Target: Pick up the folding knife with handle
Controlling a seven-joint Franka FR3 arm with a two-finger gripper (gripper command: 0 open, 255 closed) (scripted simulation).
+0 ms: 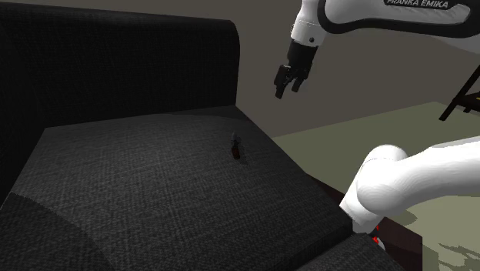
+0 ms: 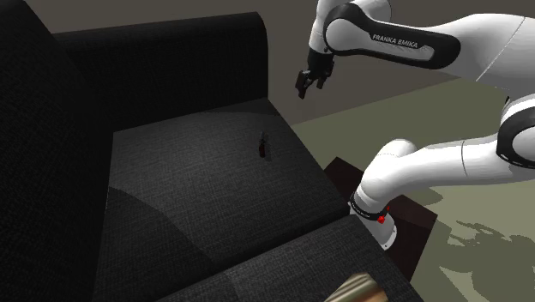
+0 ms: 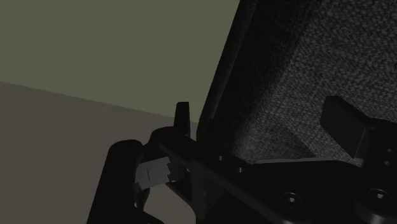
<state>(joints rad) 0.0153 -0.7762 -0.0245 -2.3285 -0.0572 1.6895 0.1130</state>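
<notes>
1. One small folding knife [image 1: 236, 146] sits on the dark sofa's seat cushion [image 1: 138, 185]. It's out at the open end of the seat, close to the edge that drops to the floor [image 1: 369, 123]. It's tiny and dark, and it looks propped up on the fabric instead of lying flat. Honestly I can't tell which end is the handle.
2. The gripper [image 1: 286, 88] hangs in the air well apart from the knife. It's higher up and out past the cushion edge, over the floor. Its two black fingers are spread with nothing between them.
3. So I'd call the step in hand the approach, since nothing is grasped yet.
4. To do it well, I'd bring the hand back over the cushion until it's straight above the knife, then go down vertically. A diagonal swoop from the floor side risks clipping it.
5. I'd turn the wrist so the fingers close across the knife's narrow width, not along its length.
6. The cushion probably gives a bit, so I'd go low enough for the pads to get round the body, without ramming into the fabric.
7. The main worry is an off-centre pinch on something this thin. It could pivot or pop out, and with the edge that near it would likely end up on the floor.
</notes>
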